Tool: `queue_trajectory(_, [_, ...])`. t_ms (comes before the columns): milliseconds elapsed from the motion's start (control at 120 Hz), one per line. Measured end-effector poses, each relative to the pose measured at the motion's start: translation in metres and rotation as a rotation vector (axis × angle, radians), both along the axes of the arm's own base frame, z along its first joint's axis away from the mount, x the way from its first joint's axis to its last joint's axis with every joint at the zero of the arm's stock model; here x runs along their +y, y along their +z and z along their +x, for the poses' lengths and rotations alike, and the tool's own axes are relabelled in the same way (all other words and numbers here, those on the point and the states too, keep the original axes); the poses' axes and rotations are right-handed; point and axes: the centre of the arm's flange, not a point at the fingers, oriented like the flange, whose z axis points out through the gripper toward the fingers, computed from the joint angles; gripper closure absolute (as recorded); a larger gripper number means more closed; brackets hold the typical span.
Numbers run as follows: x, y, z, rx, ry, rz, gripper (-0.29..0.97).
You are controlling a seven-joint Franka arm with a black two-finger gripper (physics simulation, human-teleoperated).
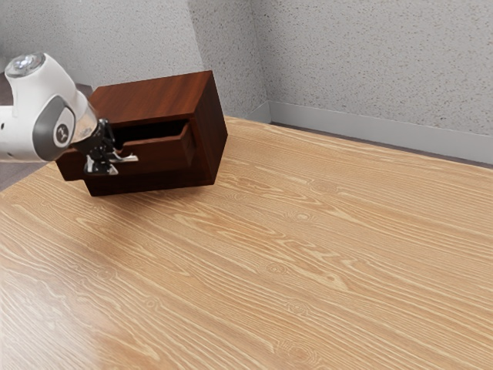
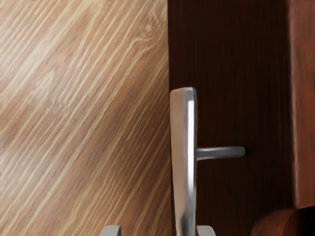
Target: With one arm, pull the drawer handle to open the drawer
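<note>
A dark brown wooden cabinet (image 1: 166, 100) stands at the back of the table, toward the exterior view's left. Its drawer (image 1: 158, 153) juts out a little from the body, with a dark gap above its front. A silver bar handle (image 1: 125, 159) sticks out from the drawer front. My gripper (image 1: 102, 156) is at that handle. In the wrist view the handle bar (image 2: 183, 162) runs between my two fingertips (image 2: 110, 230); one tip lies against the bar, the other stands apart from it. The gripper is open around the handle.
The light wooden table (image 1: 308, 254) stretches wide in front of the cabinet and to the exterior view's right. Grey speckled walls (image 1: 370, 54) with a baseboard close off the back. The table's edge lies just beyond the cabinet at the exterior view's left.
</note>
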Motion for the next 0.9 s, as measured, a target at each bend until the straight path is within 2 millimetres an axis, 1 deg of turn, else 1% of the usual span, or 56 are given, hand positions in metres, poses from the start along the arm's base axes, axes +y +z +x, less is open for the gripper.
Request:
queue_trajectory(133, [-0.003,0.002,-0.005,-0.005,0.000,0.005,0.56])
queue_trajectory(317, [-0.007,-0.001,-0.010,0.000,-0.001,0.003,0.56])
queue_trajectory(433, [-0.005,-0.007,-0.013,0.007,0.003,-0.002,0.56])
queue_trajectory(550, [-0.008,-0.004,-0.019,0.005,0.005,0.000,0.56])
queue_trajectory(633, [-0.011,-0.007,-0.025,0.008,0.006,-0.002,0.56])
queue_trajectory(783, [-0.015,-0.011,-0.030,0.009,0.006,-0.003,0.56])
queue_trajectory(900, [-0.017,-0.009,-0.031,0.000,0.005,0.001,0.56])
